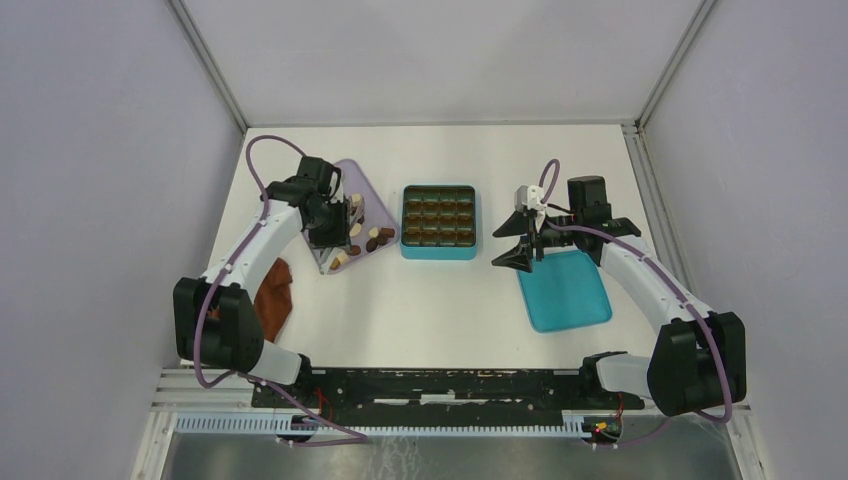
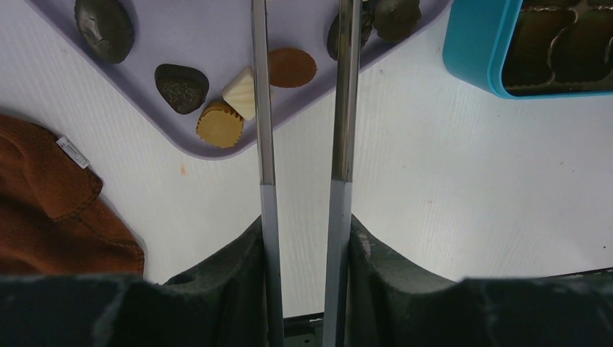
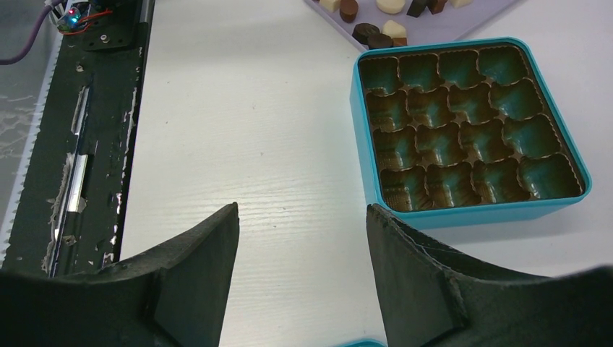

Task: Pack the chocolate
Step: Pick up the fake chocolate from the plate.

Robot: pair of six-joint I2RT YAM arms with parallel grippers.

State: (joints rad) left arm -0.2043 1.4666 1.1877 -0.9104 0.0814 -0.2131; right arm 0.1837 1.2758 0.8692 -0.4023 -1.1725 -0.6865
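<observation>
Chocolate [image 2: 220, 124] pieces lie loose on the lilac tray [image 2: 217, 43], left of the teal box [image 3: 470, 123]; none packed yet.

Left gripper [image 2: 303, 43] hangs over the tray's near corner, its long thin blades set narrowly apart with nothing between them, a brown disc [image 2: 292, 67] lying in line with the gap, apparently lining up a pick. Right gripper [image 3: 303, 231] waits released and empty beside the box, whose moulded cells stand vacant to receive pieces. Teal lid [image 1: 565, 290] lies near right, off the box to leave the cells reachable. Reddish-brown cloth [image 2: 50, 210] sits at the left, apart.

A reddish-brown cloth [image 1: 274, 297] lies left; a flat teal lid [image 1: 566, 290] lies right.
</observation>
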